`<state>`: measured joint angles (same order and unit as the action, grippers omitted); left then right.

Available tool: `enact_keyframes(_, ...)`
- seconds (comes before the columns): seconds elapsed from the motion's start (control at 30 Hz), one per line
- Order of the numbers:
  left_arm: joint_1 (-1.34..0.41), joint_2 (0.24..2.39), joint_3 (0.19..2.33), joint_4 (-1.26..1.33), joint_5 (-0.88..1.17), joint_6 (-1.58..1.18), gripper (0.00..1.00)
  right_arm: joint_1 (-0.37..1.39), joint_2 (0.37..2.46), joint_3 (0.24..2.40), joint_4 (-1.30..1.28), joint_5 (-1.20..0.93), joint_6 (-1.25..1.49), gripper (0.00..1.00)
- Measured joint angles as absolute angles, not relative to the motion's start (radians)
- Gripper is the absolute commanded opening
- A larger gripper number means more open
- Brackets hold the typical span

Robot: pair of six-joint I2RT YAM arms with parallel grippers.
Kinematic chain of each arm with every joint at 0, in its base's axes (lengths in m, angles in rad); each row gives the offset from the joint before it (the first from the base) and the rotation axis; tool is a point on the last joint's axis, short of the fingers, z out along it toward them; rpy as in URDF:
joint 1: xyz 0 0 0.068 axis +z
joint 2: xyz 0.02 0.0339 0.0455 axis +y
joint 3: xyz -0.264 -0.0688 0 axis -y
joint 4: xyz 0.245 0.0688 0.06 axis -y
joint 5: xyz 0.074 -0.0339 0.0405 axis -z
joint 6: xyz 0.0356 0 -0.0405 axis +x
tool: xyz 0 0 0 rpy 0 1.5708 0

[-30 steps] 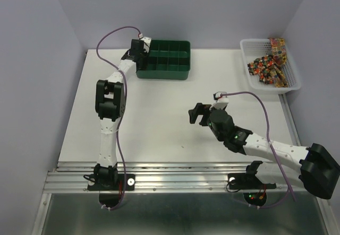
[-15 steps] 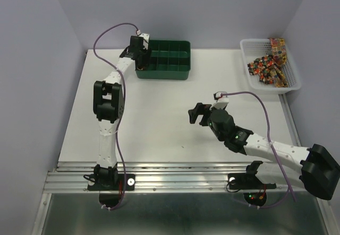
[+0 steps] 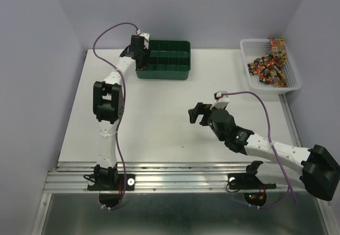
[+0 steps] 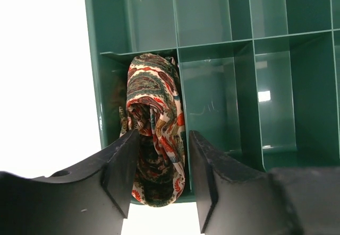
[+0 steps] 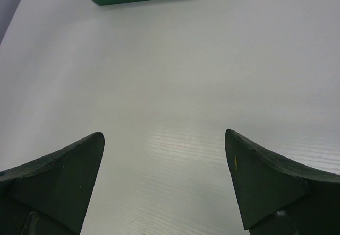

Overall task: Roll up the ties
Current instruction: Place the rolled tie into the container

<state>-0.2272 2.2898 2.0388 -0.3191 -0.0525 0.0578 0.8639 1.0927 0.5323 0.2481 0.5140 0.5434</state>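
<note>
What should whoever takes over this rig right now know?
Left claw: straddles a rolled tie in a corner compartment of the green tray; cannot tell whether it is gripping.
Right claw: open, holding nothing, above the table.
More ties lie heaped in the white basket, far right.
Done: one tie rolled and in the tray.
Left: clear the left claw, then roll the basket's ties.

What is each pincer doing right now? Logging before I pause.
Left pincer: straddles the rolled tie in the green tray; grip cannot be told.
Right pincer: open, empty.
</note>
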Motion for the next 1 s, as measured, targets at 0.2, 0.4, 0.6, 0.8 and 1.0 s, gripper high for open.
enact_keyframes(0.2, -0.227, 2.288, 2.038, -0.302, -0.080, 0.039, 0.52, 0.864, 1.095, 0.532, 0.248, 0.507, 0.543, 1.00)
enact_keyframes(0.4, -0.227, 2.290, 2.051, -0.304, -0.110, 0.034, 0.55, 0.864, 1.096, 0.532, 0.249, 0.507, 0.542, 1.00)
enact_keyframes(0.6, -0.227, 2.321, 2.122, -0.288, -0.122, 0.017, 0.54, 0.863, 1.113, 0.532, 0.249, 0.508, 0.542, 1.00)
enact_keyframes(0.8, -0.227, 2.373, 2.156, -0.280, -0.133, 0.016, 0.48, 0.863, 1.119, 0.532, 0.249, 0.508, 0.542, 1.00)
enact_keyframes(1.0, -0.226, 2.405, 2.156, -0.281, -0.144, 0.014, 0.42, 0.863, 1.132, 0.533, 0.248, 0.508, 0.542, 1.00)
